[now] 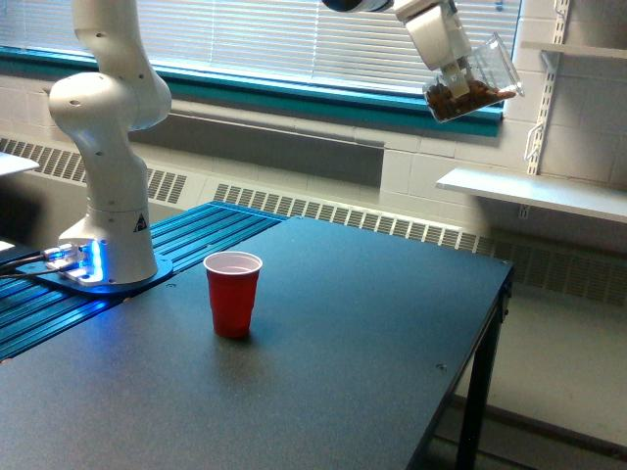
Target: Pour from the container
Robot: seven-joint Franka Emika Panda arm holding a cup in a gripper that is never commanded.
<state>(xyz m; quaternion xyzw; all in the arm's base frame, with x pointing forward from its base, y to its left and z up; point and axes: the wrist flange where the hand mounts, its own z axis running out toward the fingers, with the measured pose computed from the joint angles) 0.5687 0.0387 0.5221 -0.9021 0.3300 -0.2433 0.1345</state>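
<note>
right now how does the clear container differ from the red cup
The clear container is see-through with boxy walls; the red cup is opaque, round and tapered. The container hangs high in the claw, tilted on its side; the cup stands upright on the table. Brown pieces lie inside the container; nothing shows above the cup's rim, though its bottom is hidden. The two look about equal in size, and both are open-topped.
</note>
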